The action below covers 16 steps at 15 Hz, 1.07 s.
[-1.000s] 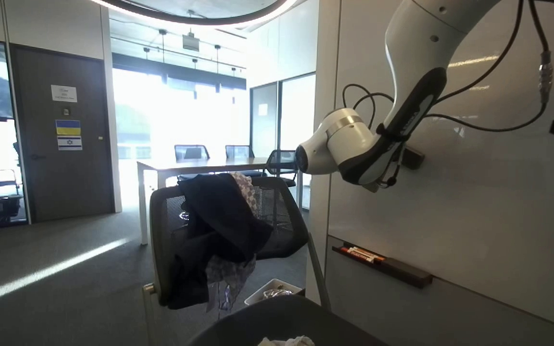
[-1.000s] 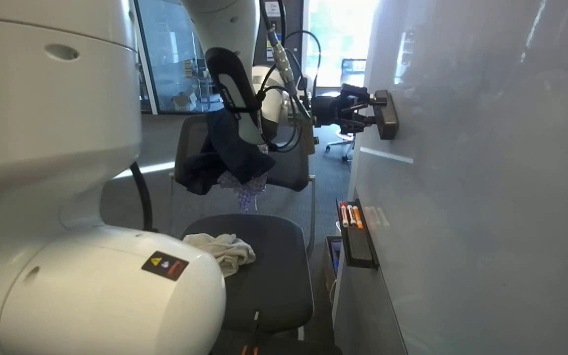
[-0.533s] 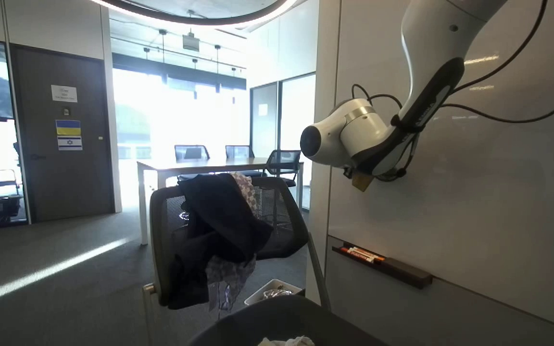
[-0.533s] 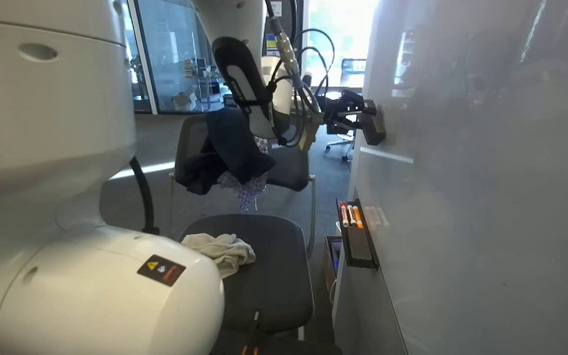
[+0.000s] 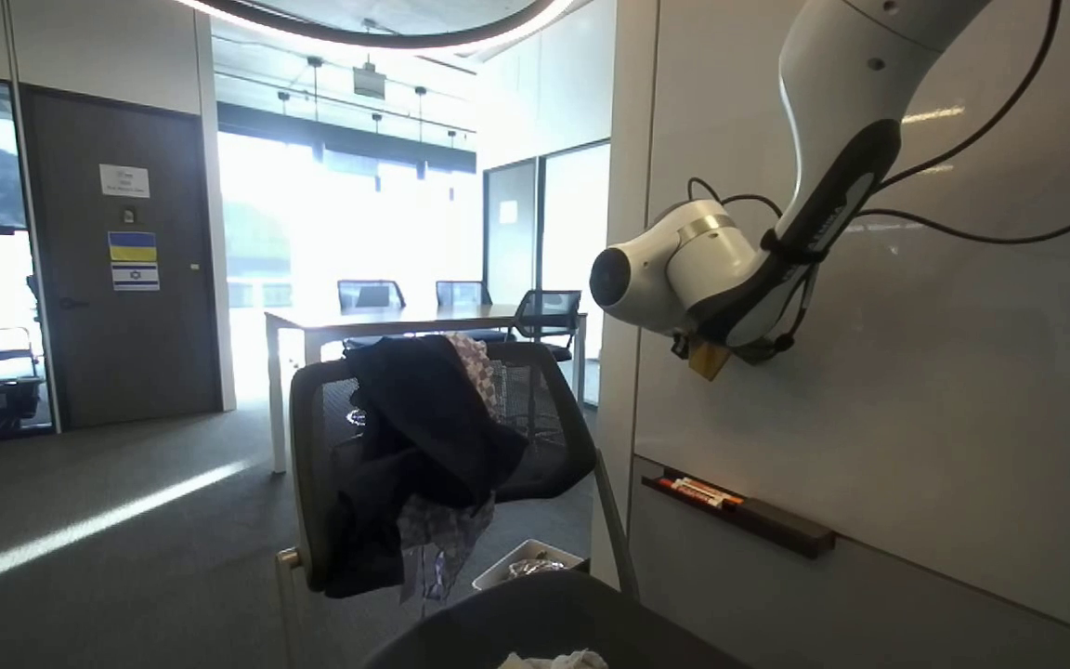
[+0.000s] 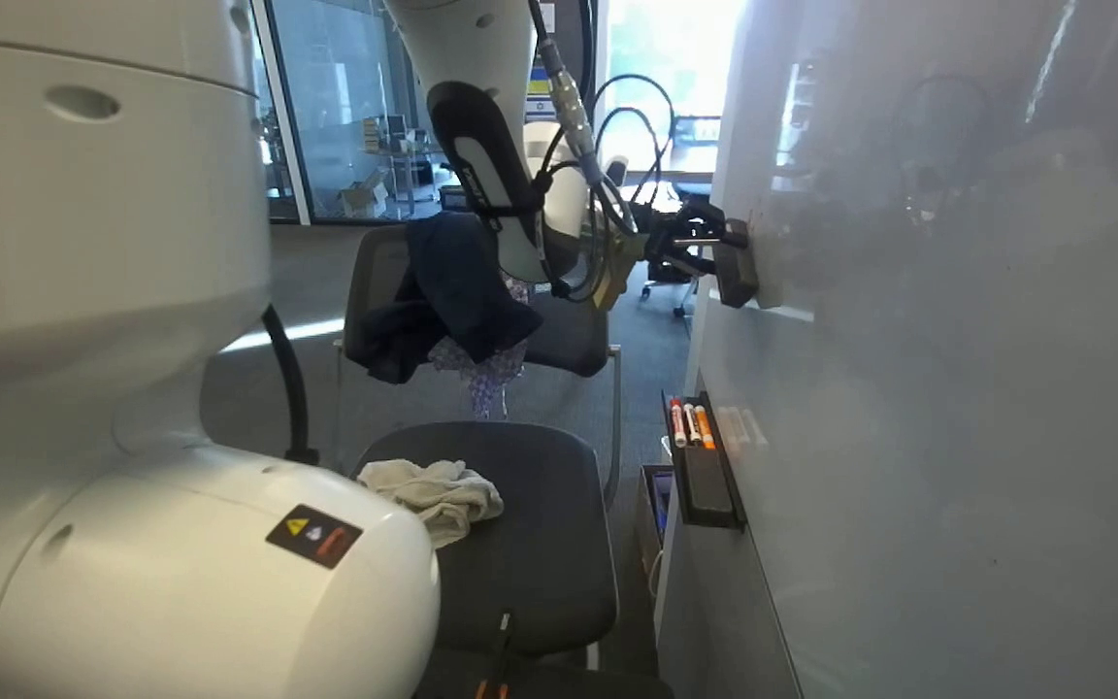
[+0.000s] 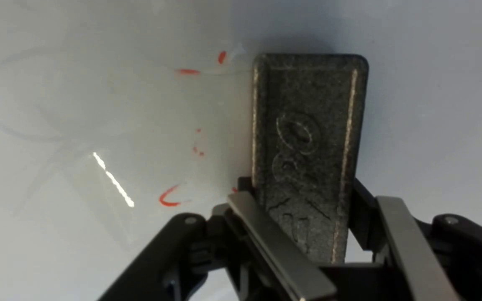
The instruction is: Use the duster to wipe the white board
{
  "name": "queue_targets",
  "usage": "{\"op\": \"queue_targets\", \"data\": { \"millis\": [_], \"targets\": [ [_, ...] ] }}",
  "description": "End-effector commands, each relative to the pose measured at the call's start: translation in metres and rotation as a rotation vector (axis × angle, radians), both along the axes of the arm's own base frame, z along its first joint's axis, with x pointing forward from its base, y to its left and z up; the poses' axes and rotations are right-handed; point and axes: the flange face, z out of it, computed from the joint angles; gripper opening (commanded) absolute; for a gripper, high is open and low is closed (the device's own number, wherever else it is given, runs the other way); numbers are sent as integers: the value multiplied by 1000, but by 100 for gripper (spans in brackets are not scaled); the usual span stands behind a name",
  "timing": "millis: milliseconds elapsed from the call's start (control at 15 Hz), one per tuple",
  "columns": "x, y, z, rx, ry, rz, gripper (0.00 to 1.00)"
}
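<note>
Glossy white board (image 6: 957,388) is showing red streaks (image 7: 188,72) beside one long edge of the dark oblong duster (image 7: 306,154) my black fingers (image 7: 362,217) are clamping.

The board (image 6: 947,388) bars the claw (image 7: 301,209) ahead; the duster (image 7: 308,100) in it touches the board. In the wrist view the board's face gives flat, free room to both sides. At the board's lower edge the ledge (image 6: 682,490) juts out, bearing pens (image 6: 692,424) and a block (image 6: 708,479). Before the board stands the chair (image 6: 540,553), floor (image 6: 641,388) and a box (image 6: 649,544) between.
</note>
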Motion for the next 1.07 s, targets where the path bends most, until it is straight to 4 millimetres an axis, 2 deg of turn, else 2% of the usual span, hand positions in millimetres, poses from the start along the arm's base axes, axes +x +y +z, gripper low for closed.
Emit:
{"op": "queue_targets", "data": {
  "millis": [0, 67, 333, 467, 600, 667, 1000],
  "targets": [
    [-25, -15, 28, -22, -31, -87, 31],
    [-24, -20, 30, -20, -35, -94, 31],
    [-25, -17, 38, -33, -56, -97, 31],
    [-28, -4, 29, 51, 42, 68, 31],
    [-30, 1, 28, 108, 50, 158, 31],
    [-46, 21, 28, 134, 60, 207, 31],
    [-92, 62, 35, 281, 135, 430, 31]
  ]
}}
